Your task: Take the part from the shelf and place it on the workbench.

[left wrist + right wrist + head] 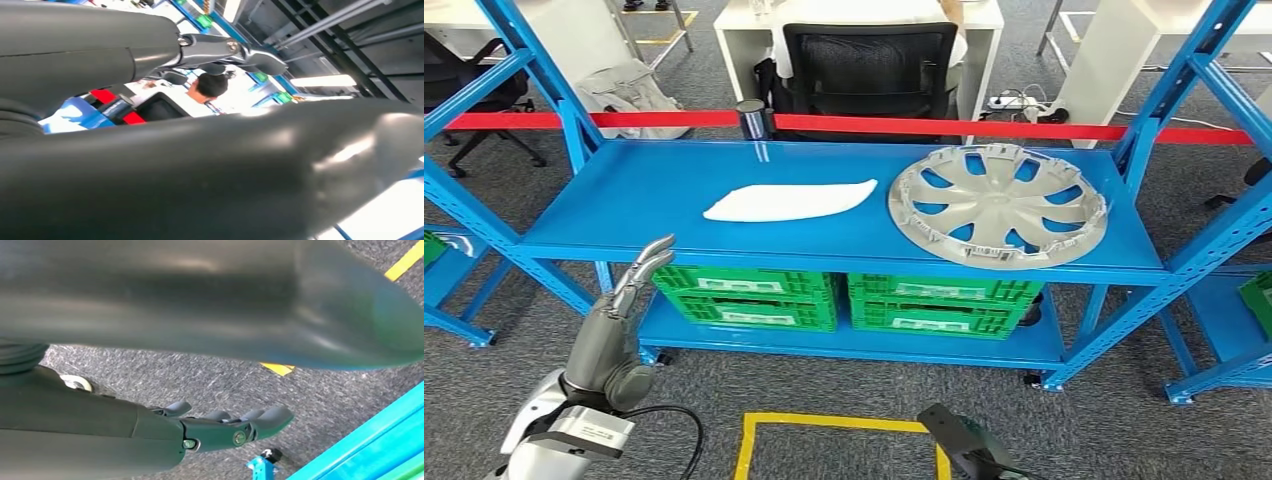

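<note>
A flat white part (790,201) lies in the middle of the blue shelf's top board (624,200). To its right on the same board rests a silver wheel cover (997,203). My left hand (624,320) is raised in front of the shelf's left front edge, below and left of the white part, fingers (652,260) stretched out and holding nothing. The left wrist view has its fingers (235,50) extended in the air. My right hand (964,440) hangs low near the floor. Its fingers (225,432) are straight and empty above the carpet.
Green crates (754,295) (944,303) fill the lower shelf. A red barrier tape (924,127) with a black post (751,118) runs behind the shelf. A black office chair (869,65) and white desks stand beyond. Yellow floor tape (834,424) marks the grey carpet.
</note>
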`<state>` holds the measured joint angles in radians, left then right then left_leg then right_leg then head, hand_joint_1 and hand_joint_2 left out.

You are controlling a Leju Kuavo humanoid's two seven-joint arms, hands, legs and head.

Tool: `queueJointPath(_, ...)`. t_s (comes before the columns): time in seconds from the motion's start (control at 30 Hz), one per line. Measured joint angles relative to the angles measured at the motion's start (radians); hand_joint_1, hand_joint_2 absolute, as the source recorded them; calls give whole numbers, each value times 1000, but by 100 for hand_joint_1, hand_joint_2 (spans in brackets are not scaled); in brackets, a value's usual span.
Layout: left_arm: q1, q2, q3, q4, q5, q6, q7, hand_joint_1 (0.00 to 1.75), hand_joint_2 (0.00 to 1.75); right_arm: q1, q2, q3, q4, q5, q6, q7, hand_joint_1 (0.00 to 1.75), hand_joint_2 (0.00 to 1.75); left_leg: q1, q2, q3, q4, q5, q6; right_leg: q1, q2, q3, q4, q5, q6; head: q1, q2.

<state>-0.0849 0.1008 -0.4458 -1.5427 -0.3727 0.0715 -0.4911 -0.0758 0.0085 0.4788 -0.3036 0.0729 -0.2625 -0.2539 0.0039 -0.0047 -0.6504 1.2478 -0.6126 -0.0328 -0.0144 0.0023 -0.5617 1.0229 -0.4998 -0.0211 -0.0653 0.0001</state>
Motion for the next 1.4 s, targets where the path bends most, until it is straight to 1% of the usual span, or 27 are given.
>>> queueJointPath(0.03, 0, 0, -1, -1, -2, -3, 3, 0, 0, 0, 0, 0, 0, -3, 0, 0, 0, 0, 2, 0, -31, 38, 2, -1, 0, 1, 7, 0, -7, 0, 0, 0)
queueJointPath(0.07, -1, -1, -2, -2, -3, -8, 6, 0, 0, 1, 0, 0, 0, -5, 0, 1, 0, 0, 3, 0, -45, 39, 22, -1, 0, 3, 16, 0, -13, 1, 0, 0)
queueJointPath(0.1, -2, -1, -3, -3, -4, -12, 9, 0, 0, 1, 0, 0, 0, -7, 0, 2, 0, 0, 3, 0, -41, 6, 59, 0, 0, 6, 26, 0, -21, 3, 0, 0)
queueJointPath(0.13, -3, -2, -4, -4, -4, -15, 10, 0, 0, 1, 0, 0, 0, -7, 0, 2, 0, 0, 4, 0, -21, -55, 106, 3, 0, 8, 37, 0, -29, 5, 0, 0)
queueJointPath(0.17, -3, -3, -4, -6, -4, -18, 12, 0, 0, 1, 0, 0, 0, -7, 0, 2, 0, 0, 3, -1, 3, -117, 139, 7, 0, 9, 47, 0, -37, 10, 0, 0)
queueJointPath(0.2, -3, -5, -6, -7, -4, -21, 12, 0, 0, 0, 0, 0, 0, -7, 0, 3, 0, 0, 1, -1, 25, -169, 159, 11, 2, 11, 53, -1, -44, 16, 0, 0)
queueJointPath(0.23, -3, -7, -7, -8, -4, -24, 13, 0, 0, -1, 0, 0, 0, -6, 0, 4, 0, 0, -1, -1, 39, -203, 165, 17, 2, 12, 58, -4, -49, 22, 0, 0)
queueJointPath(0.27, -2, -9, -8, -9, -3, -27, 14, 0, 0, -1, 0, 0, 0, -5, 0, 5, 0, 0, -3, -2, 45, -215, 158, 23, 4, 13, 60, -4, -49, 30, 0, 0)
queueJointPath(0.33, -1, -13, -10, -13, -1, -36, 15, 0, 0, 0, 0, 0, 0, -4, 1, 7, 0, 0, -3, -2, 54, -226, 153, 38, 2, 13, 65, -2, -47, 41, 2, 0)
queueJointPath(0.37, -1, -16, -12, -15, 2, -40, 15, 0, 0, 0, 0, 0, 0, -3, 1, 7, 0, 0, -2, -2, 60, -230, 151, 45, 2, 12, 62, 12, -51, 46, 3, 0)
queueJointPath(0.4, -1, -18, -13, -18, 4, -44, 15, 0, 0, -1, 0, 0, 0, -2, 0, 6, 0, 0, -1, -2, 68, -233, 148, 52, 1, 10, 47, 42, -64, 49, 3, 0)
queueJointPath(0.43, 0, -20, -15, -20, 6, -48, 15, 0, 0, -3, 0, 0, 0, 0, 0, 4, 0, 0, 0, 0, 75, -235, 145, 57, 1, 9, 19, 91, -86, 51, 4, 0)
queueJointPath(0.5, 1, -22, -17, -22, 8, -55, 16, 0, 0, -2, 0, 0, 0, 5, -1, 4, 0, 0, -2, 2, 82, -235, 137, 63, 1, 7, -66, 216, -131, 56, 6, 0)
queueJointPath(0.53, 3, -23, -18, -22, 9, -59, 16, 0, 0, 1, 0, 0, 0, 8, -2, 6, 0, 0, -3, 2, 86, -235, 133, 64, 1, 7, -101, 258, -138, 57, 6, 0)
queueJointPath(0.57, 4, -23, -18, -22, 10, -62, 16, 0, 0, 3, 0, 1, 0, 11, -3, 8, 0, 0, -4, 2, 92, -235, 129, 64, 1, 7, -122, 269, -127, 57, 6, 0)
queueJointPath(0.6, 5, -24, -18, -23, 10, -64, 16, 0, 0, 4, -1, 2, 0, 13, -4, 12, 0, 0, -4, 2, 99, -235, 124, 62, 2, 7, -122, 241, -95, 55, 6, 0)
queueJointPath(0.67, 6, -25, -18, -28, 8, -68, 16, 0, 0, 4, -1, 3, 0, 17, -4, 16, 0, 0, -5, 1, 114, -235, 114, 57, 3, 4, -82, 114, -6, 48, 6, 0)
queueJointPath(0.7, 7, -26, -18, -31, 5, -68, 16, 0, 0, 3, -1, 4, 0, 18, -4, 17, 0, 0, -6, 1, 120, -234, 109, 53, 5, 2, -62, 58, 11, 44, 6, 0)
queueJointPath(0.73, 8, -26, -18, -33, 2, -68, 16, 0, 0, 3, -1, 5, 0, 19, -3, 18, 0, 0, -7, 1, 122, -234, 104, 47, 7, 1, -49, 24, 17, 39, 6, 0)
queueJointPath(0.77, 9, -26, -19, -37, -2, -69, 16, 0, 0, 3, -1, 6, 0, 19, -3, 18, 0, 0, -8, 1, 124, -230, 103, 40, 8, 0, -44, 9, 16, 34, 5, 0)
queueJointPath(0.8, 11, -26, -20, -40, -4, -69, 16, 0, 0, 3, -1, 7, 0, 19, -3, 19, 0, 0, -9, 1, 124, -229, 100, 42, 9, 1, -43, 8, 14, 33, 5, 0)
queueJointPath(0.87, 15, -26, -21, -47, -6, -69, 16, 0, 0, 5, -2, 8, 0, 19, -3, 19, 0, 0, -10, 2, 125, -227, 94, 57, 9, 2, -37, 4, 33, 30, 5, 0)
queueJointPath(0.9, 17, -26, -21, -50, -6, -69, 16, 0, 0, 5, -2, 8, 0, 19, -3, 19, 0, 0, -11, 2, 126, -232, 90, 65, 10, 2, -34, 5, 33, 29, 4, 0)
queueJointPath(0.93, 18, -25, -22, -54, -6, -69, 16, 0, 0, 5, -2, 9, 0, 19, -3, 18, 0, 0, -11, 2, 130, -235, 89, 64, 11, 3, -33, 5, 31, 26, 5, 0)
queueJointPath(1.07, 21, -25, -22, -64, -6, -70, 15, 0, 0, 5, -2, 14, 0, 19, -4, 18, 0, 0, -11, 2, 136, -248, 93, 48, 11, 2, -31, 5, 26, 19, 4, 0)
queueJointPath(1.23, 27, -25, -22, -70, -6, -77, 10, 0, 0, 5, -2, 17, 0, 17, -6, 18, 0, 0, -10, 2, 139, -254, 94, 30, 11, 3, -31, 5, 24, 15, 5, 0)
queueJointPath(1.4, 24, -25, -22, -75, -19, -78, 11, 0, 0, 5, -2, 17, 0, 11, -7, 18, 0, 0, -10, 2, 140, -254, 94, 27, 10, 2, -30, 5, 24, 15, 5, 0)
